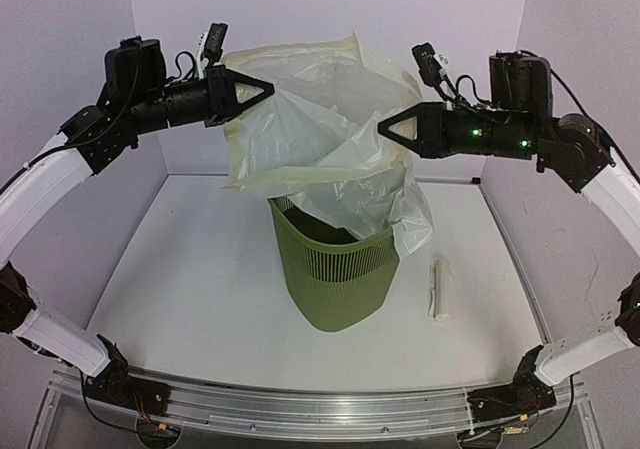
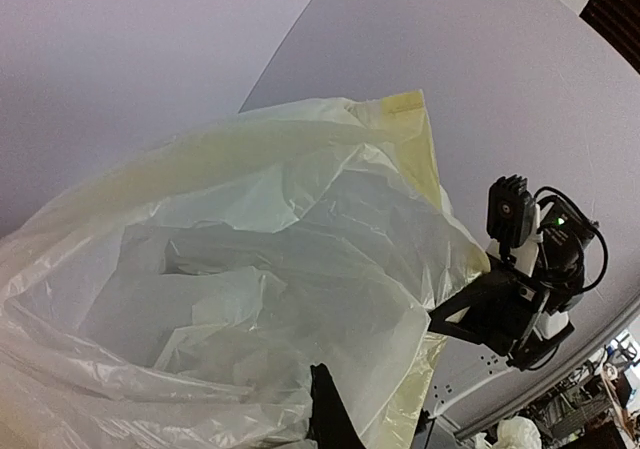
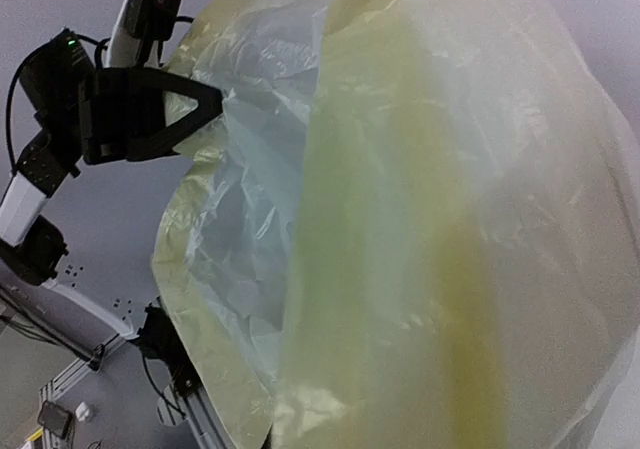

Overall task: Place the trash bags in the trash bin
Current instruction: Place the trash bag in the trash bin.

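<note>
A large translucent pale yellowish trash bag (image 1: 320,119) hangs spread in the air above the olive-green trash bin (image 1: 335,269). My left gripper (image 1: 270,89) is shut on the bag's upper left edge. My right gripper (image 1: 381,129) is shut on its right side. The bag's lower end dips into the bin's mouth and drapes over its right rim. In the left wrist view the crinkled bag (image 2: 250,299) fills the lower left of the frame, and the right gripper (image 2: 440,321) pinches its far edge. The right wrist view is mostly covered by the bag (image 3: 450,219), with the left gripper (image 3: 215,104) at its far edge.
A rolled white bundle (image 1: 440,289) lies on the white table (image 1: 190,289) just right of the bin. White walls close in the back and sides. The arm bases sit on a metal rail (image 1: 320,409) at the near edge.
</note>
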`<state>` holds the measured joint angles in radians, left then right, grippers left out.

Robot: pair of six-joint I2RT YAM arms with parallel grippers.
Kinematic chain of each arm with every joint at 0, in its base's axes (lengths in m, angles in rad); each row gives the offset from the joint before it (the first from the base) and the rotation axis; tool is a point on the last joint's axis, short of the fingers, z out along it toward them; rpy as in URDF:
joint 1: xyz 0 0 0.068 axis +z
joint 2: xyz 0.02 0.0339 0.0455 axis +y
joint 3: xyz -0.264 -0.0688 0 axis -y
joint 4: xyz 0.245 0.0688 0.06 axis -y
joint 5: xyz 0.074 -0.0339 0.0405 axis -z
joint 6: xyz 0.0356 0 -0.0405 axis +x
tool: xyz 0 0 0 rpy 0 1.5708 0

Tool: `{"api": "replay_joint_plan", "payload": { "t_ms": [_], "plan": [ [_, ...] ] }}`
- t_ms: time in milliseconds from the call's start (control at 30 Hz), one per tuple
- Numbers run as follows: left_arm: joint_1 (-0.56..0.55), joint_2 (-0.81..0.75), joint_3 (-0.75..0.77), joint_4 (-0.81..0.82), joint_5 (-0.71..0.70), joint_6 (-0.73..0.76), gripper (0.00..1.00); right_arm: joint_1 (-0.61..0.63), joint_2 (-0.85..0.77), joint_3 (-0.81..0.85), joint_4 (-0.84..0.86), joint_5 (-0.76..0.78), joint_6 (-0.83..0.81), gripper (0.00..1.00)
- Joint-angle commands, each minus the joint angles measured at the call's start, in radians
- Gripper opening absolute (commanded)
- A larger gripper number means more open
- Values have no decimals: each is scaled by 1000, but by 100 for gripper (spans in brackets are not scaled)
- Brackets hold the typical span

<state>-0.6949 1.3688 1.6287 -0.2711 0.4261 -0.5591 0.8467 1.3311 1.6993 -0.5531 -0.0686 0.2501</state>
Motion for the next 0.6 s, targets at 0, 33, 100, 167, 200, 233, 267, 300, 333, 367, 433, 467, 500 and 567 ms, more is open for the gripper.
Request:
{"api": "replay_joint_plan", "payload": {
  "t_ms": [0,33,100,167,200,233,267,300,333,367,433,467,500,567],
  "plan": [
    [-2,-103,-3,11,130,-1,0,2,-46,-4,-44,-294,41,0],
    [-2,-113,-8,1,146,9,0,2,-52,-5,-44,-336,45,0],
    [-2,-129,-21,-6,204,33,0,2,-71,-11,-44,-402,54,0],
    [-2,-142,-35,6,310,54,0,2,-89,-23,-42,-444,70,0],
    [-2,-152,-54,24,354,57,0,2,-96,-27,-42,-467,75,0],
    [-2,-164,-69,36,371,58,0,2,-102,-31,-42,-505,79,0],
    [-2,-178,-78,35,360,61,0,3,-107,-33,-42,-540,86,0],
    [-2,-191,-84,24,330,67,1,3,-110,-35,-41,-569,96,0],
    [-2,-203,-89,10,295,71,1,3,-113,-36,-40,-584,106,0],
    [-2,-215,-97,-1,254,73,1,3,-117,-38,-40,-568,121,0],
    [-2,-228,-108,-24,169,66,1,2,-126,-53,-44,-463,136,0],
    [-2,-228,-111,-40,123,56,0,3,-131,-63,-48,-368,135,0],
    [-2,-220,-114,-51,79,49,0,2,-135,-75,-53,-244,135,0],
    [-1,-184,-115,-72,32,45,0,2,-136,-98,-58,1,115,0]
  ]
}}
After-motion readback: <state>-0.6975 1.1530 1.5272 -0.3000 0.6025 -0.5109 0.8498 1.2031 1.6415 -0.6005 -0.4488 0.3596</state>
